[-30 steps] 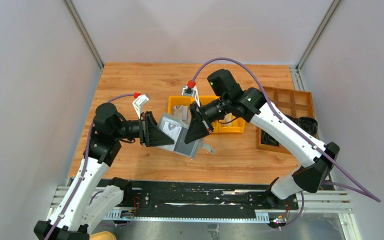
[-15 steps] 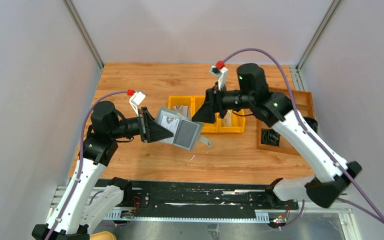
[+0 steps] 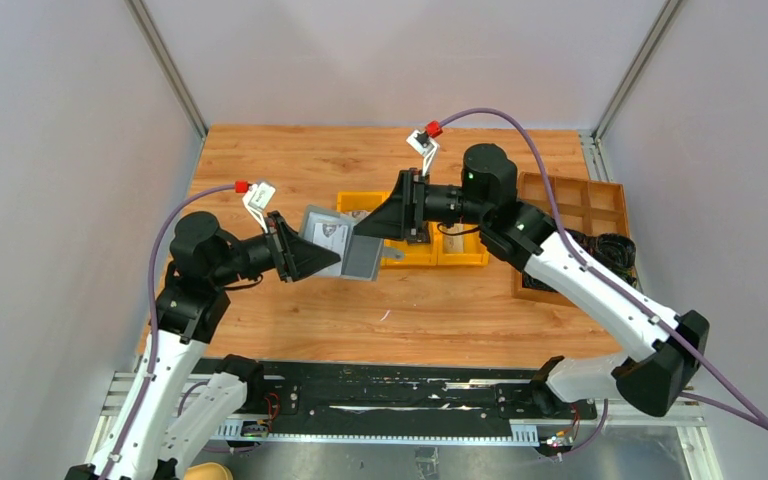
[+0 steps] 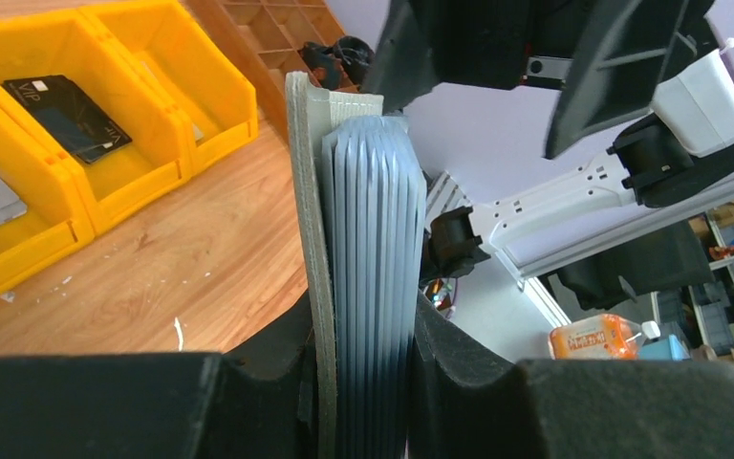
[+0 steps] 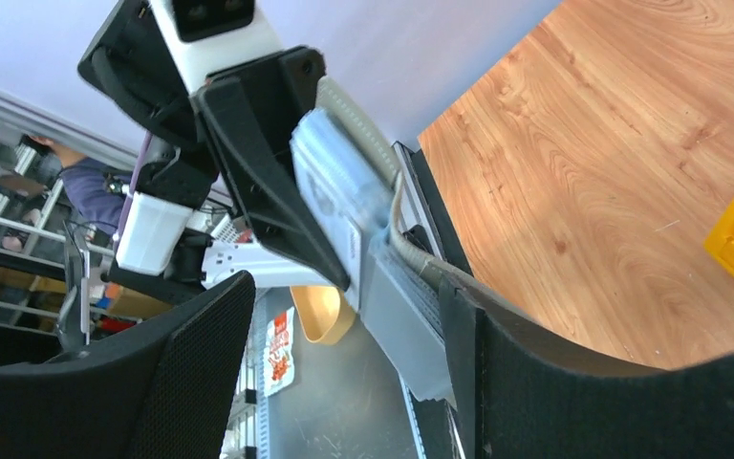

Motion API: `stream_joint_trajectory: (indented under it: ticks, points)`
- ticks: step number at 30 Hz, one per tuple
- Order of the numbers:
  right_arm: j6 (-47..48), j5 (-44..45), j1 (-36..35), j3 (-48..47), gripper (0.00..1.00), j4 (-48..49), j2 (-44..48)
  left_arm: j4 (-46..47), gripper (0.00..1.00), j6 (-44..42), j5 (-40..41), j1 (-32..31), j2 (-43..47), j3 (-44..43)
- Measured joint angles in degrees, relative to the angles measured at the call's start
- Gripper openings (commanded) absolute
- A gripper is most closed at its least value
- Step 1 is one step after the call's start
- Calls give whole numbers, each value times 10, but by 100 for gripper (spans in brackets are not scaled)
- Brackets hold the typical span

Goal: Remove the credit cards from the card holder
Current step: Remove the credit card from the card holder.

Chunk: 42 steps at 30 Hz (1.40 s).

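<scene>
A: Overhead, the right gripper (image 3: 375,222) had returned from the yellow plastic bin tray (image 3: 465,260), jaws wide, to the small grey folding card holder (image 3: 360,257).
B: Left wrist?
A: The left gripper (image 4: 368,344) clamped the holder aloft; stiff, light.
B: Right wrist?
A: A thin pale printed credit card (image 5: 330,188) showed in the open holder: slippery, probably best pinched at its exposed edge.

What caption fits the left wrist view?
Left tool clamps the grey card holder edge-on over the wooden table, yellow bin behind.

High rear overview, wrist close-ups sharing the card holder (image 4: 368,287)
</scene>
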<state>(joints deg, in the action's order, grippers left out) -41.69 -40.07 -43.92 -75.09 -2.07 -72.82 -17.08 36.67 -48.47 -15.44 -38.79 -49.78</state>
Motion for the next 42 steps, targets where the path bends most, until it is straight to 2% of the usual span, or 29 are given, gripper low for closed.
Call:
stream_joint_trajectory:
  ticks: [8,11,14,17,21,25,31,37,42]
  points:
    - [-46,-17,1,10,60,69,-39,2,0,19,-1,4,7,3]
    - [-48,-20,1,7,66,66,-46,2,0,19,0,4,10,3]
    - [-20,-17,3,-24,73,9,-45,3,0,19,1,4,10,3]
    - [13,-1,10,-65,74,-44,-31,5,0,18,1,4,9,3]
    - [27,17,17,-79,67,-59,14,7,0,18,1,4,9,3]
    - [11,16,-5,-56,64,-21,42,7,0,19,4,4,9,4]
    - [-24,15,-57,2,64,17,4,8,0,19,13,4,7,4]
    - [-49,16,-60,20,63,30,-22,12,0,24,16,4,5,4]
    - [-69,16,-60,20,58,51,-26,27,0,42,-5,6,5,4]
